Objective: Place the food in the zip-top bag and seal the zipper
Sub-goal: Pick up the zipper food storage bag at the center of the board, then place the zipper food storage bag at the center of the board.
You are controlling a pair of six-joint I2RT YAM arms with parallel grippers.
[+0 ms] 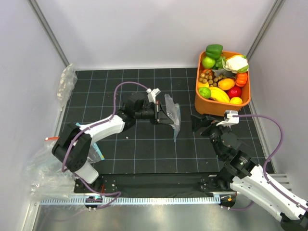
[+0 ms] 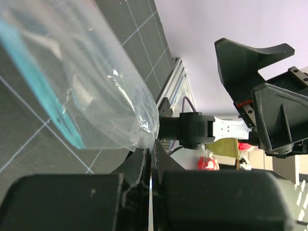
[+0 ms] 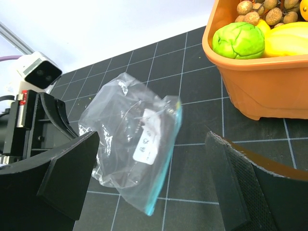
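Clear zip-top bag (image 1: pixel 173 119) hangs pinched in the left gripper (image 1: pixel 162 114), presumably held up for loading; right gripper (image 1: pixel 198 122) stands wide and empty.

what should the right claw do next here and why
Probably ease the right claw forward to pinch the zipper edge. It is open and faces the zip-top bag, which the left claw pinches alone. The bag's mouth looks flat, so nothing can go in yet.

The dark gridded table (image 1: pixel 144 149) carries an orange tub (image 1: pixel 216 107) at two o'clock, a clear bag (image 1: pixel 66 84) at ten and crumpled plastic (image 1: pixel 41 169) at eight.
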